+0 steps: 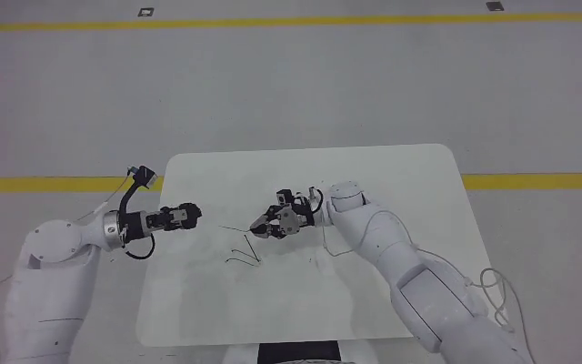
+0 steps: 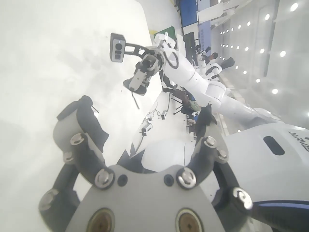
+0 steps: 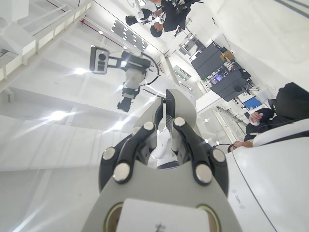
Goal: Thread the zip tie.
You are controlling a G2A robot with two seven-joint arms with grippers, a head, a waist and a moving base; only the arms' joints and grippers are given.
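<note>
Above a white table (image 1: 382, 182), the left gripper (image 2: 146, 106) hangs wide open and empty, facing the right gripper (image 1: 257, 227), which pinches a thin dark zip tie (image 2: 135, 98) sticking out toward the left one; probably best to steady that tail before grasping its end.

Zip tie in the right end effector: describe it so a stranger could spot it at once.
Find the white table; near its middle is the right end effector, shut. The zip tie is the thin dark strip sticking out of it. It is the only one gripped, while the other dark strips lie loose on the table beside it.
</note>
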